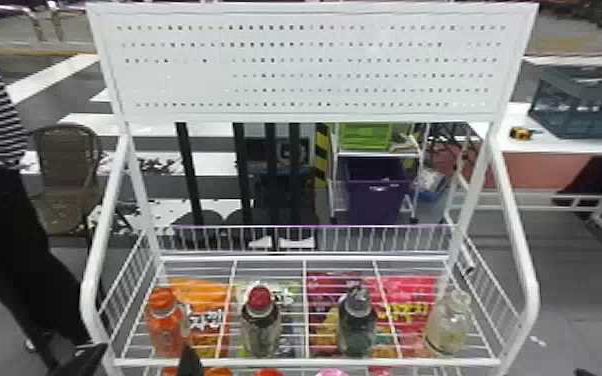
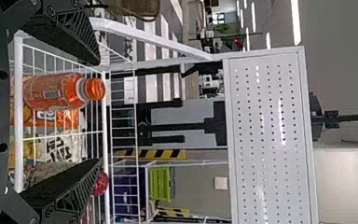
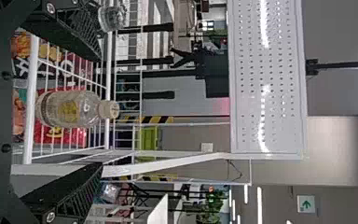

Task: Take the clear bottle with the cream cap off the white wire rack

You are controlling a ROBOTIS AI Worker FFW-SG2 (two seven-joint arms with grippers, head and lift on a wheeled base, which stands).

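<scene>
Pegboard (image 1: 175,90) tops the white wire rack (image 1: 310,362), where bottles (image 1: 261,330) stand upright in a row along the front, spaced, I judge, so each can be gripped alone. The clear bottle (image 3: 70,109), cream-capped, stands at the rack's right end. I hold my right claw (image 3: 100,112) level before the rack, spread and empty, apart from the bottle, likely to let it slip between. My left claw (image 2: 98,111), also spread and empty, faces the rack's left end.

Four bottles (image 1: 447,327) in a row on the rack (image 1: 310,362)
Packets (image 1: 202,289) lie beneath them; a panel (image 1: 310,67) rises behind.
</scene>
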